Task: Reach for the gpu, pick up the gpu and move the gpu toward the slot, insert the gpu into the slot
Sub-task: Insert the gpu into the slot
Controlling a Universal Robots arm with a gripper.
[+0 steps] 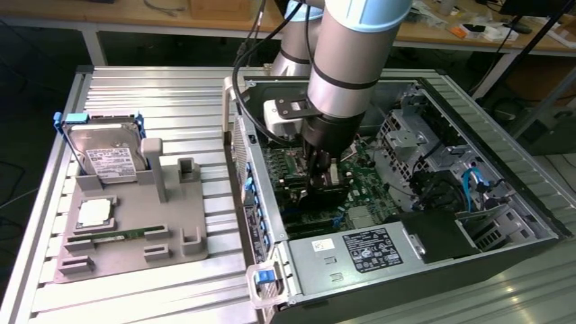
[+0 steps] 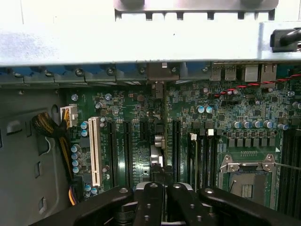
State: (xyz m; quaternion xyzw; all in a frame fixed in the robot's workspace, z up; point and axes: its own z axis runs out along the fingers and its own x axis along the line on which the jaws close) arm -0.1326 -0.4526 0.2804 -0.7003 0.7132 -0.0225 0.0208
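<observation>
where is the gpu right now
In the exterior view the gpu stands on edge inside the open computer case, over the green motherboard, with the gripper shut on it.

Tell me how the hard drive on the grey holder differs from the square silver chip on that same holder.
The hard drive stands propped up at a lean, while the square chip lies flat. The hard drive is larger and oblong, the chip smaller and square. The hard drive carries a white label, while the chip's top looks plain. Both are silvery and sit on the grey holder.

The open computer case point(image 1: 468, 202) stands at the exterior view's right, the parts tray point(image 1: 135, 229) beside it at left
</observation>
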